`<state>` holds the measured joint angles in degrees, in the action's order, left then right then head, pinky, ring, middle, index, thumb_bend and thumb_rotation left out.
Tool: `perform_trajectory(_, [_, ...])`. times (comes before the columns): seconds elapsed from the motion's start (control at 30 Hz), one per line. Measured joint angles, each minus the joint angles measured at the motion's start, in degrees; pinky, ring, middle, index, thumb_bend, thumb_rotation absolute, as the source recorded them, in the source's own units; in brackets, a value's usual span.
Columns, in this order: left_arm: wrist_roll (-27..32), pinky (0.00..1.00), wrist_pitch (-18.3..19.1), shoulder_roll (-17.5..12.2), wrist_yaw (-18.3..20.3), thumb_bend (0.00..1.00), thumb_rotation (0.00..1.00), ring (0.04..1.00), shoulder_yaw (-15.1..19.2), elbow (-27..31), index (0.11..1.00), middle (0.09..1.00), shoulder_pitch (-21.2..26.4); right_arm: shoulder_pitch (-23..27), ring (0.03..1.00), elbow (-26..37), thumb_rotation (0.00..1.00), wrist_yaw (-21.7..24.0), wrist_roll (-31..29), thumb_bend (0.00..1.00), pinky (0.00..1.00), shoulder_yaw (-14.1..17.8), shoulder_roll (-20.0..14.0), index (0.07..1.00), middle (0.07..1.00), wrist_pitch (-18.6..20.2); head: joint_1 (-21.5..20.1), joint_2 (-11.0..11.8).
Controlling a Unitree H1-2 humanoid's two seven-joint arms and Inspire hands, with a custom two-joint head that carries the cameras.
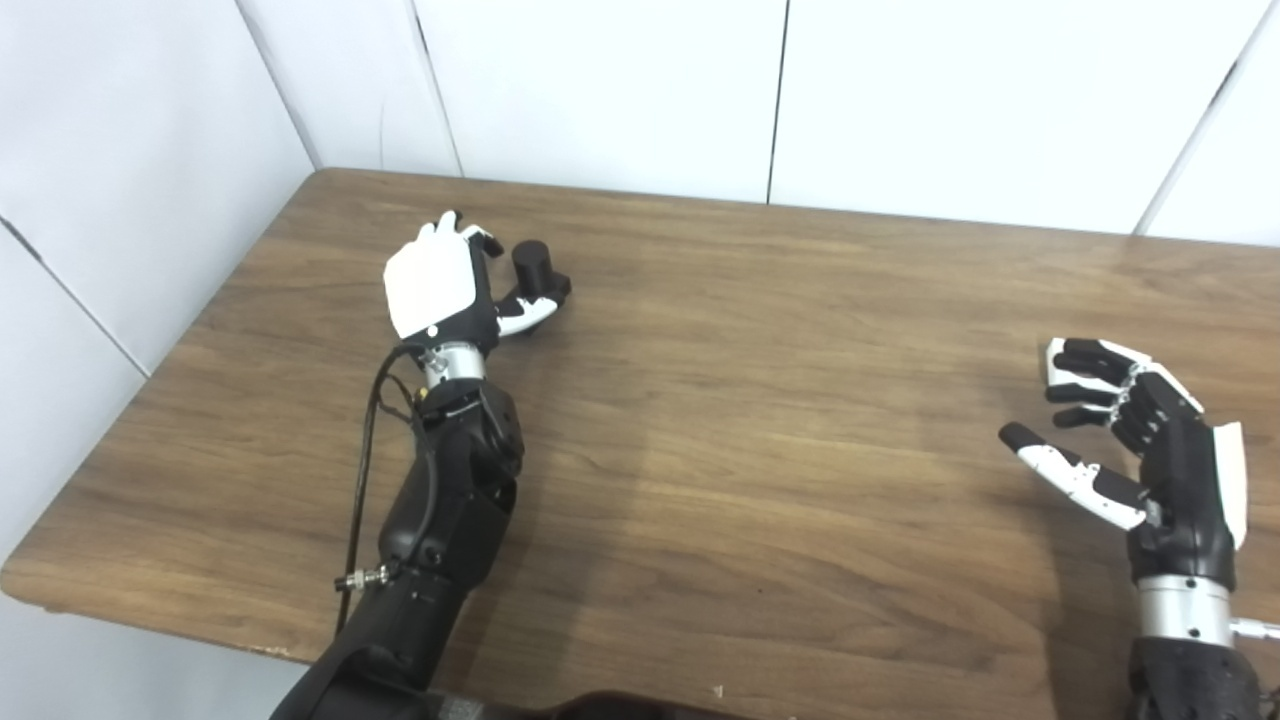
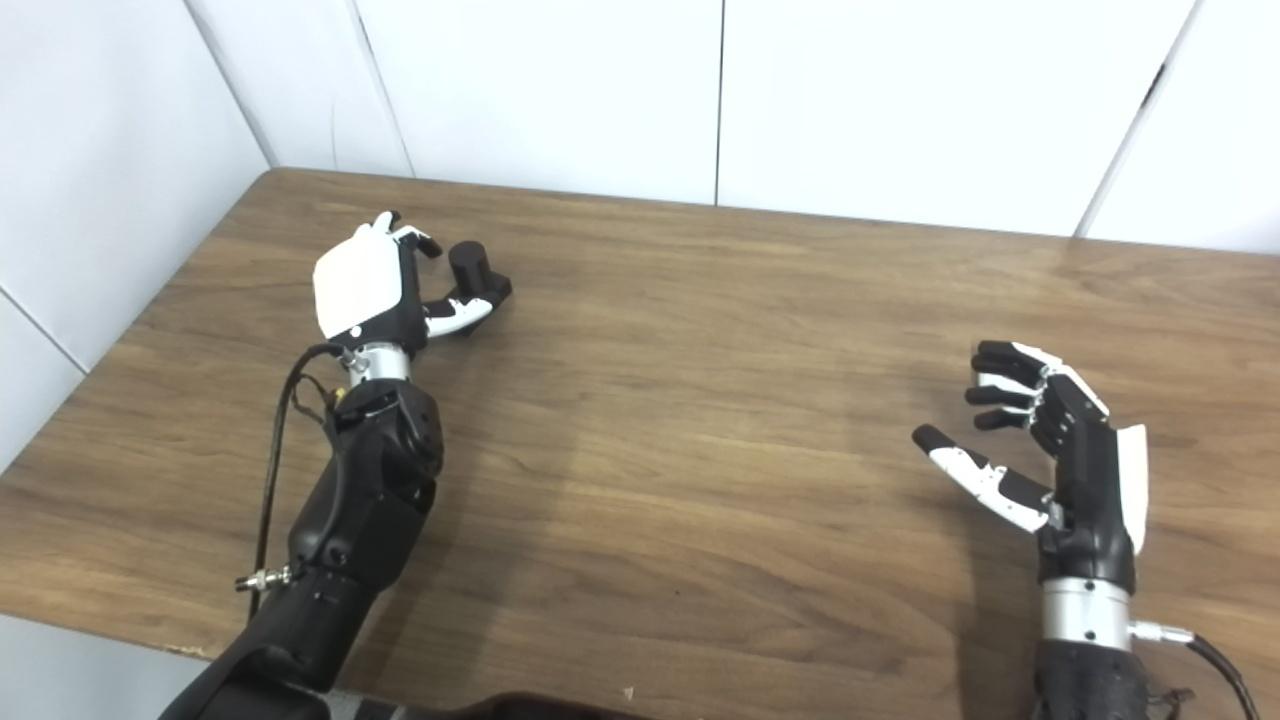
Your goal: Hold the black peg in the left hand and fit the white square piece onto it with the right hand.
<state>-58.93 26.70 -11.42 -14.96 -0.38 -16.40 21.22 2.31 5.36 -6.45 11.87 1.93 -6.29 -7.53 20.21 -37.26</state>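
The black peg (image 1: pixel 531 266) is a short dark cylinder that stands upright on the wooden table (image 1: pixel 760 400) at the far left. My left hand (image 1: pixel 445 285) is right beside it, back plate up. Its thumb (image 1: pixel 530 310) lies against the front of the peg's base, and its fingers (image 1: pixel 480 237) curl just left of the peg with a small gap. The hand is not closed on the peg. My right hand (image 1: pixel 1130 440) hovers open and empty over the table's right side, palm facing left. The white square piece shows in both views, partly hidden behind my right hand's fingers.
White wall panels (image 1: pixel 600 90) run close behind the table's far edge and along its left side. The table's front edge (image 1: pixel 150 610) is near my left forearm (image 1: pixel 450 500), which has a black cable beside it.
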Motion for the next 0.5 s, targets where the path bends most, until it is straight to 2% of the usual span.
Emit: perform_trajectory(0.5, [2.65,0.77,-0.17,-0.13,-1.21,0.86,0.45,0.849,0.39,-5.44,0.611,0.881,0.88,-0.24,0.589,0.17,0.06,-0.03,0.12,0.65,0.50,0.20,-0.02,0.682,0.677,-0.04,-0.53,-0.18])
